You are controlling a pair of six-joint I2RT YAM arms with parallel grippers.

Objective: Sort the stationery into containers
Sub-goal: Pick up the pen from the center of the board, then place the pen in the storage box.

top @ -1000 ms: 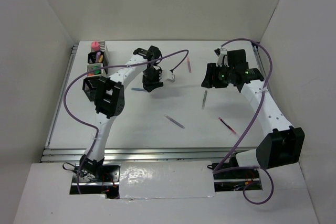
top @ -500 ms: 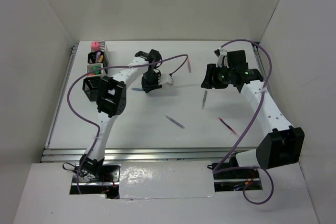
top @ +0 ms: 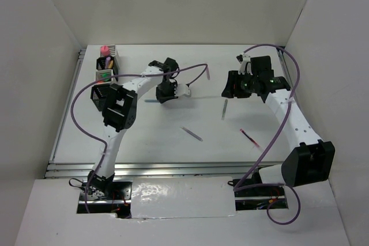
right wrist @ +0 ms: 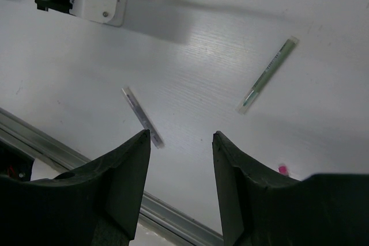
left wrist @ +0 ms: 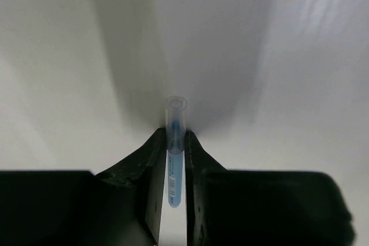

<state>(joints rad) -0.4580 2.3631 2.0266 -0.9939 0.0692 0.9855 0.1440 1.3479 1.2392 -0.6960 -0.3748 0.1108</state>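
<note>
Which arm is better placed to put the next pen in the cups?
Left. The left gripper pinches the blue pen, near the cups. The right gripper hangs open, empty.

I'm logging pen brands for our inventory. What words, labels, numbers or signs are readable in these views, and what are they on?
No text can be read in any view.
Blue pen: a small barcode-like label on the barrel, too blurred to read.
Greenish pen: faint marks along the barrel, too small to read.
</note>
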